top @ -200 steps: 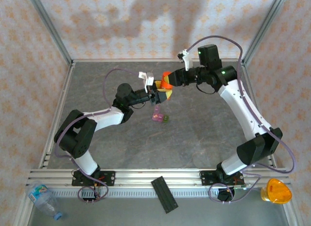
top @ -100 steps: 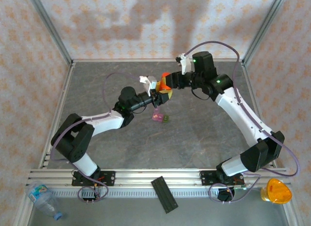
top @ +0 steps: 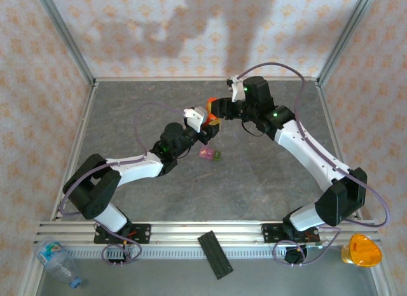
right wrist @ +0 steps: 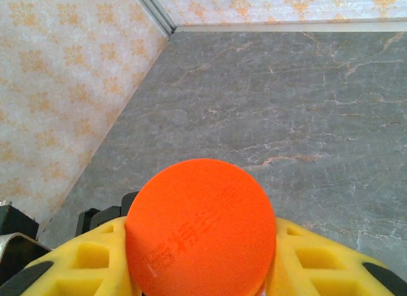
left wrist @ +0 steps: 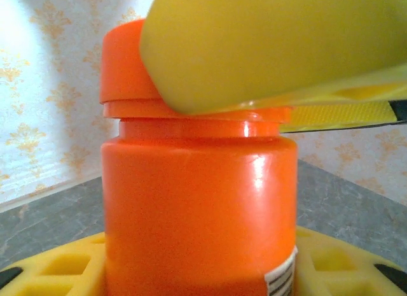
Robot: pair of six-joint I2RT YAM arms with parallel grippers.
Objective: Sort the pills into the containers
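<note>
left gripper (top: pixel 208 123) is clamped on the body of a glossy orange cylindrical bottle (left wrist: pixel 197 207), with its pocketed yellow fingers (left wrist: pixel 51 267) flanking the base. right gripper (top: pixel 217 109) is closed on the round orange cap (right wrist: pixel 200 226) between yellow pads (right wrist: pixel 318 258). containers (top: pixel 210 155), small joined translucent pink cubes plus one dark green, lie on the grey veined table (top: pixel 254 181), near the bottle on the arm-base side, apart from both grippers.
</note>
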